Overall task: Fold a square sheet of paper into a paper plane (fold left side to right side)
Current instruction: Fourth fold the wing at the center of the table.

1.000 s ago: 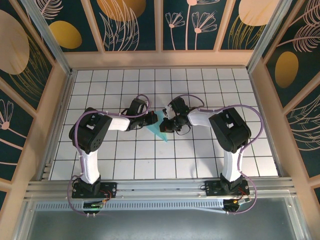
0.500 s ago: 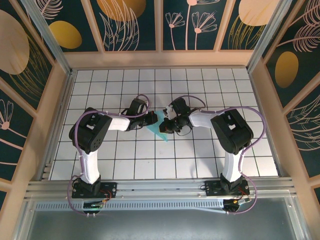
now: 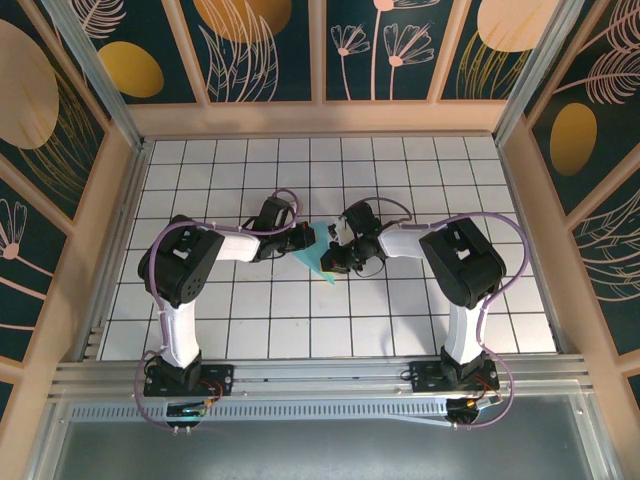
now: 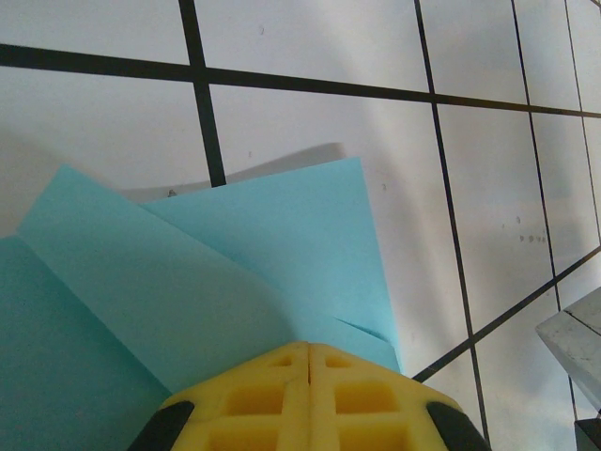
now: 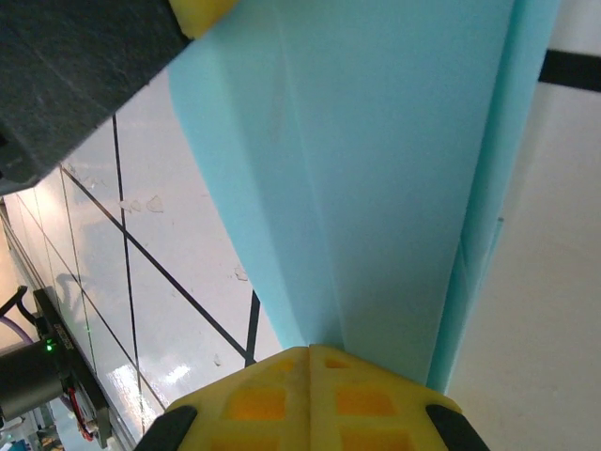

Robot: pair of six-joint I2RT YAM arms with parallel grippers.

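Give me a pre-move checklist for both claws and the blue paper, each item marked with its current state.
1. Left claw shut: ok, its pads meet at the paper's edge.
2. Right claw shut: ok, pads meet.
3. Paper pinched between either claw's pads: cannot tell.
4. Folds present: ok, creased overlapping layers show.
5. Paper flat on the table: not ok, one flap casts a shadow as if lifted.
6. Room between the claws: not ok, they crowd together over the paper.

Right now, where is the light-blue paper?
In the top view the folded paper lies mid-table on the grid, between the left gripper and right gripper, both touching it.
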